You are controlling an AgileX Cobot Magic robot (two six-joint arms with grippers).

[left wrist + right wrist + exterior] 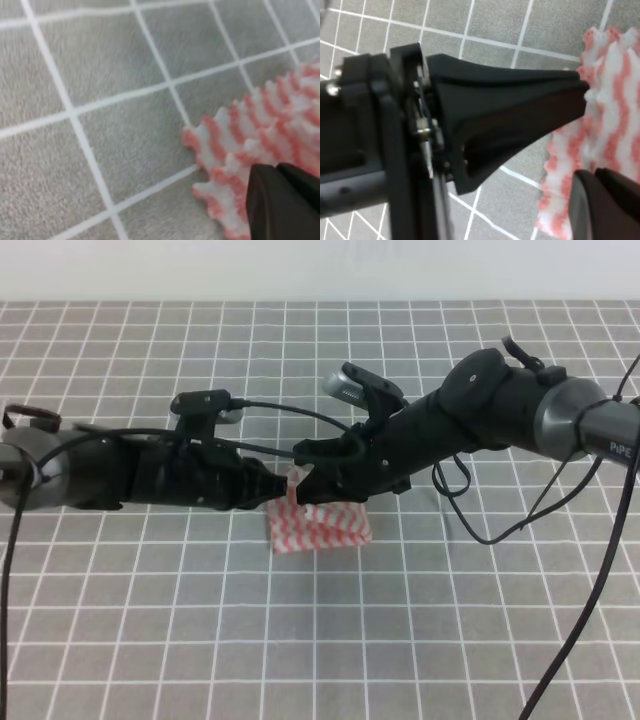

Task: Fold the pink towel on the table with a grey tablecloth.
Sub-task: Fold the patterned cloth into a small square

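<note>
Left gripper point(278, 490): tip beside, not holding, a raised corner of the pink towel point(318, 524), lifted just above the rest of the cloth. Right gripper point(322, 483): reaching across from the right, tip at the towel's upper edge, close beside the left one; its jaws pinch the cloth. In the right wrist view, dark left jaws tapering to the scalloped towel edge point(612, 95). In the left wrist view, striped cloth point(260, 135) bunched under a dark fingertip point(280, 205). Towel lying partly folded near the middle of the table with a grey tablecloth point(150, 640). Black cables point(570, 500) trailing off the right arm.
</note>
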